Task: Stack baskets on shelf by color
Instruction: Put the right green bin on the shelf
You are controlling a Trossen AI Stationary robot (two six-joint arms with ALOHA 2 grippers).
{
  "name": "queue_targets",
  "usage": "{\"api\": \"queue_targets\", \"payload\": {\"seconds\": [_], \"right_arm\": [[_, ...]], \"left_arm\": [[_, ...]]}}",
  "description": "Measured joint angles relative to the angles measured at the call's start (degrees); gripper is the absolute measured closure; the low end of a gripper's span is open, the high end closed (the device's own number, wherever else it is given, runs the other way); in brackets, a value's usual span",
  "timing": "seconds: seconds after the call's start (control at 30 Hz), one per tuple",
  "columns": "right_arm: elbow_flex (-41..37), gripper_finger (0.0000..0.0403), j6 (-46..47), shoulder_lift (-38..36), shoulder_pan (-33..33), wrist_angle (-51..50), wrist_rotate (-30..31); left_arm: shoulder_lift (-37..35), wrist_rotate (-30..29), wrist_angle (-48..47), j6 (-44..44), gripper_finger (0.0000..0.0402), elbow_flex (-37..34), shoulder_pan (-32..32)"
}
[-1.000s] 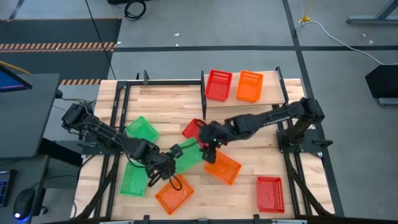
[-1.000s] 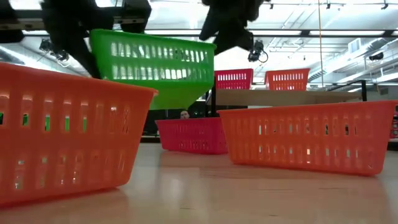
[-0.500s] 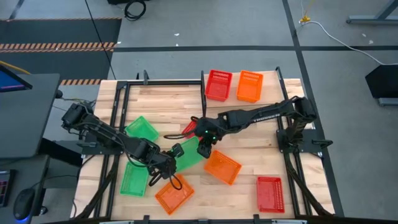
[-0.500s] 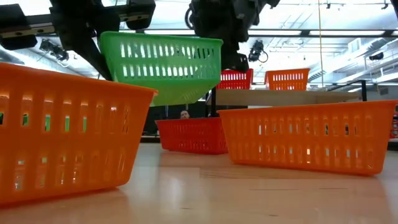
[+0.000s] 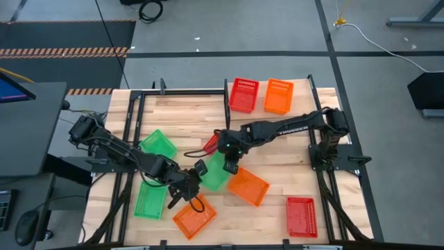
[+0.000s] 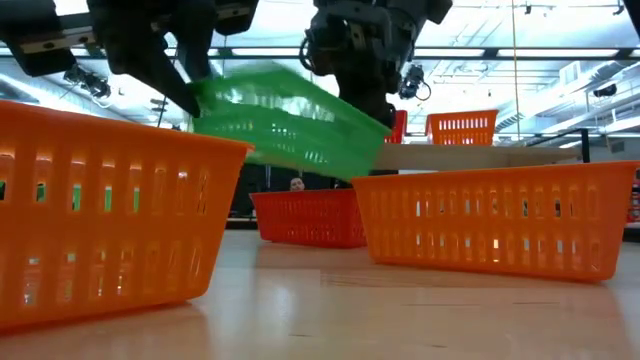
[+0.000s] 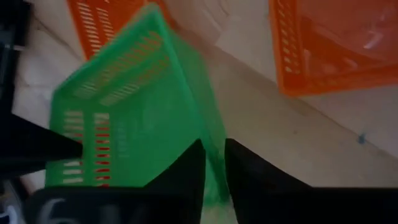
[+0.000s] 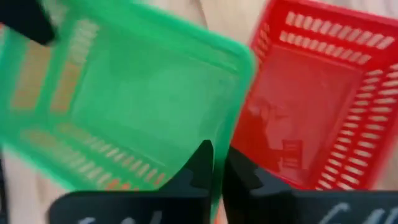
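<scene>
Held aloft and tilted over the surface [image 5: 277, 132]: a green basket [image 5: 214, 173], pinched on one rim by the right pincer [image 5: 229, 165], with the left pincer opening at the opposite rim. Just beyond the right pincer, a red basket [image 8: 311, 106]; beside it, an orange basket [image 5: 248, 186]. Farther off, a red and an orange basket on the shelf [image 5: 260, 106].

Glossy plastic mesh baskets [image 6: 500, 220], wood table [image 5: 187, 118].
</scene>
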Motion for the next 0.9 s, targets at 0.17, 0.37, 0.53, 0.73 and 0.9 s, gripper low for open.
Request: {"api": "queue_targets", "payload": {"seconds": [0.17,0.37,0.53,0.73,0.9], "right_arm": [[-0.06,0.0388,-1.98,0.00,-1.73,-4.75,-1.28],[-0.17,0.0390,-3.21,-1.75,-2.03,-10.49,-1.50],[-0.15,0.0390,-2.79,-6.50,-2.08,-11.56,-1.17],[4.14,0.0390,-4.55,-9.07,-2.95,-22.89,5.32],[13.27,0.0386,-9.09,-9.07,-4.85,-40.66,14.47]], "left_arm": [[-2.12,-3.18,1.43,-4.49,0.0310,-0.01,0.37],[-7.78,-3.64,2.08,-10.55,0.0295,-0.01,1.54],[-12.23,-2.91,3.28,-14.61,0.0300,0.11,4.18],[-13.37,3.09,7.31,-15.66,0.0307,0.22,7.63],[-11.80,9.98,13.40,-16.76,0.0308,0.33,10.13]]}}
